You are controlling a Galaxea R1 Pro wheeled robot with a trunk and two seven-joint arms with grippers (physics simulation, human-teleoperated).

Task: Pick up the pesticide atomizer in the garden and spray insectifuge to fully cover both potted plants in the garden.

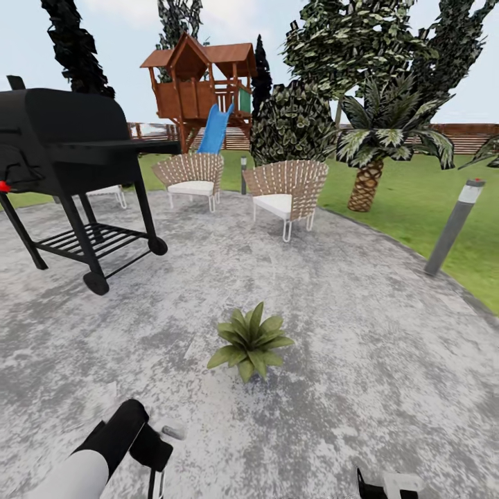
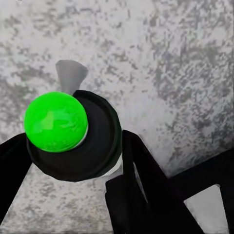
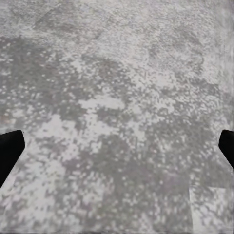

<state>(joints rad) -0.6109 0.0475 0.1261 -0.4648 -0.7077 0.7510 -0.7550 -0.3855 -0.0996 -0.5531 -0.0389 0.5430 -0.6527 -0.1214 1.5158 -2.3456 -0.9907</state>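
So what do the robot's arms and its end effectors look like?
The left arm is a round tube, pale grey-white nearer the robot and black towards the wrist. The left end effector has flat, black, angular fingers with a cut-out window in one. Of the right end effector, two black fingertips show, far apart. No cables or markings show.

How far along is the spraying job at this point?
Pickup looks done: the left gripper holds the pesticide atomizer, jaws closed on it. In hand: facing one potted plant on the patio. Left: no spray visible yet, so covering both plants remains.
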